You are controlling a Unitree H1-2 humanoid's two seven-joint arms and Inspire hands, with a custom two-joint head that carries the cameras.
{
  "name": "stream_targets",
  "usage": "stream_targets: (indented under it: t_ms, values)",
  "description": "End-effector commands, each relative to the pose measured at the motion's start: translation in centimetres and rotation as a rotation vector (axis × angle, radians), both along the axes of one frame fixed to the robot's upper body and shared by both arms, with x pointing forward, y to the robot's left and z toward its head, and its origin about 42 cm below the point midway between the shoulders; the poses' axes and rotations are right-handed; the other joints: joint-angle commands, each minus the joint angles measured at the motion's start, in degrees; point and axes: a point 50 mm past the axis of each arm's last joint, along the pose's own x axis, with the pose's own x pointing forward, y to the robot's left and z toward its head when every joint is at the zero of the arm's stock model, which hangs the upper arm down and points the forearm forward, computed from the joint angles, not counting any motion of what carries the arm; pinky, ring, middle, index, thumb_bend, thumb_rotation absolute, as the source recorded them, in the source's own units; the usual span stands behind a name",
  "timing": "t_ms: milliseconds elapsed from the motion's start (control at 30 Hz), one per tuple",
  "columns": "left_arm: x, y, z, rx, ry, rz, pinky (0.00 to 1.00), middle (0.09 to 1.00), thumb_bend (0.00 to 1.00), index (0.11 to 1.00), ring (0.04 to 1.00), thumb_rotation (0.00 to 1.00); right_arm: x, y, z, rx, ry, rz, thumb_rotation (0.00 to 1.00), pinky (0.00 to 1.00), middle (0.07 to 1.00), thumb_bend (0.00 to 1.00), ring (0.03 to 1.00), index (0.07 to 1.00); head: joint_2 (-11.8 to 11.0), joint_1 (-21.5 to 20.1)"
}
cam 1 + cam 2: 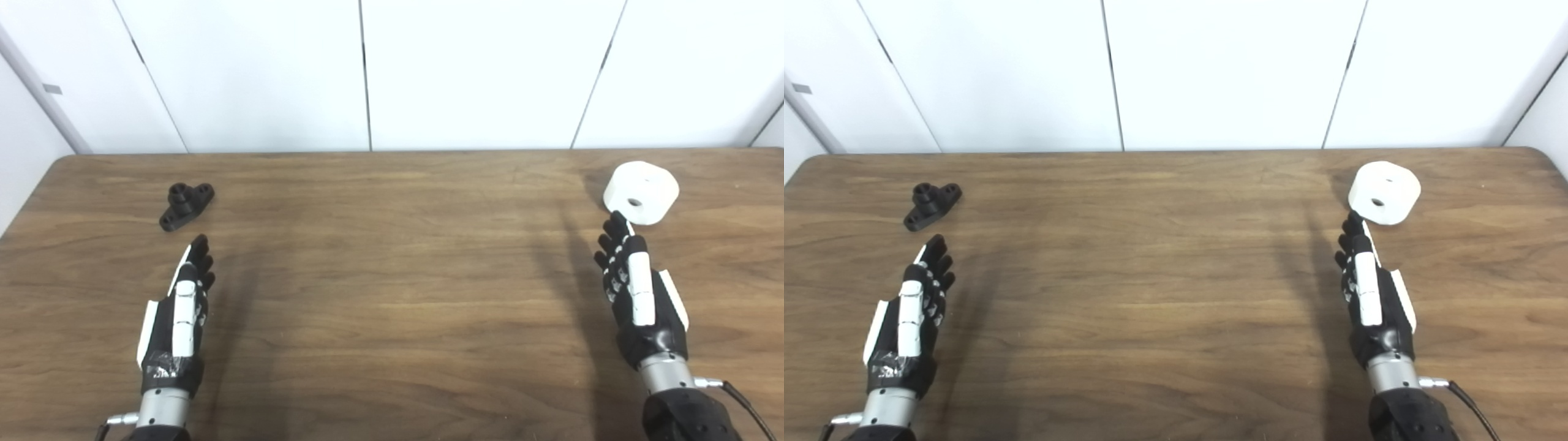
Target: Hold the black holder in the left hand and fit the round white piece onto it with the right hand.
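Nothing grasped yet: both parts lie on the table [392, 294] and both hands are empty. Left robot hand [180, 312] hovers low over the near-left of the table, fingers extended and held loosely side by side, clamped on nothing, pointing to about 12 o'clock. The black holder [187, 206] lies just beyond its fingertips at roughly 12 o'clock, near but apart, with a clear strip of wood between them. Holder's long axis runs diagonally, about 1 to 7 o'clock, with a short round boss standing up near the middle and a flat lug at each end; the far lug points toward 1 o'clock. A straight reach would meet the near lug first, so I'd expect the wrist to turn a little to span the narrow side. Right robot hand [637, 294] mirrors it on the near-right, fingers straight and unclenched, holding nothing. The round white piece [641, 192] sits at about 12 to 1 o'clock from those fingertips, much closer than the holder is to the left; the tips look just beside its near rim, and I can't tell whether they touch. The piece is a squat cylinder, with no long axis to speak of, resting slightly tipped so its flat face with the centre hole looks up and toward the robot. So the right side is nearer its target, while by the task the left has to secure the holder first.
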Motion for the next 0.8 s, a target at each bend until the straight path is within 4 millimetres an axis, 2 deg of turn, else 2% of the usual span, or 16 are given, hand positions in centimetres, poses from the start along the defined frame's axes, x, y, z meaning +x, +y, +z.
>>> stream_targets:
  t_ms: [0, 333, 467, 500, 533, 600, 633, 700, 733, 767]
  values:
    - [0.6, 0.2, 1.0, 0.018, -0.066, -0.007, 1.0, 1.0, 0.51, 0.98, 1.0, 0.98, 0.7, 0.1, 1.6, -0.001, -0.079, 0.001, 1.0, 1.0, 1.0, 0.54, 1.0, 1.0, 0.0, 0.1]
    - [0.6, 0.2, 1.0, 0.028, -0.063, -0.005, 1.0, 1.0, 0.51, 0.976, 1.0, 0.99, 0.6, 0.0, 1.6, -0.005, -0.079, -0.001, 1.0, 1.0, 1.0, 0.53, 1.0, 1.0, 0.0, 0.5]
    - [0.6, -0.2, 0.9, 0.028, -0.068, -0.01, 1.0, 1.0, 0.51, 0.976, 1.0, 0.98, 0.7, -0.4, 1.5, -0.01, -0.083, 0.003, 1.0, 1.0, 1.0, 0.54, 1.0, 1.0, -0.8, 4.5]
    - [0.6, -0.4, 0.8, 0.03, -0.068, -0.013, 1.0, 1.0, 0.51, 0.98, 1.0, 0.99, 0.6, -0.7, 1.5, -0.011, -0.081, 0.004, 1.0, 1.0, 1.0, 0.53, 1.0, 1.0, -1.4, 6.7]
    - [0.6, -0.6, 0.7, 0.032, -0.068, -0.014, 1.0, 1.0, 0.51, 0.981, 1.0, 0.99, 0.6, -0.9, 1.5, -0.012, -0.079, 0.005, 1.0, 1.0, 1.0, 0.54, 1.0, 1.0, -1.4, 6.7]
    - [0.4, -1.0, 0.5, 0.039, -0.061, -0.021, 1.0, 1.0, 0.51, 0.983, 1.0, 1.0, 0.4, -1.4, 1.4, -0.008, -0.072, 0.006, 1.0, 1.0, 1.0, 0.55, 1.0, 1.0, -2.7, 10.2]
    - [0.4, -1.2, 0.4, 0.04, -0.057, -0.023, 1.0, 1.0, 0.51, 0.982, 1.0, 1.0, 0.3, -1.6, 1.3, -0.006, -0.07, 0.006, 1.0, 1.0, 1.0, 0.55, 1.0, 1.0, -2.9, 10.6]
    - [0.2, -1.8, 0.1, 0.039, -0.046, -0.022, 1.0, 1.0, 0.51, 0.982, 1.0, 1.0, 0.1, -2.1, 1.0, 0.0, -0.066, 0.007, 1.0, 1.0, 1.0, 0.55, 1.0, 1.0, -4.9, 14.0]
    - [0.1, -2.0, 0.0, 0.036, -0.04, -0.022, 1.0, 1.0, 0.52, 0.981, 1.0, 1.0, 0.1, -2.3, 0.8, 0.002, -0.068, 0.008, 1.0, 1.0, 1.0, 0.55, 1.0, 1.0, -4.9, 14.0]
    - [0.0, -2.2, -0.1, 0.034, -0.037, -0.023, 1.0, 1.0, 0.52, 0.981, 1.0, 1.0, 0.0, -2.4, 0.7, -0.001, -0.068, 0.012, 1.0, 1.0, 1.0, 0.55, 1.0, 1.0, -5.8, 15.3]
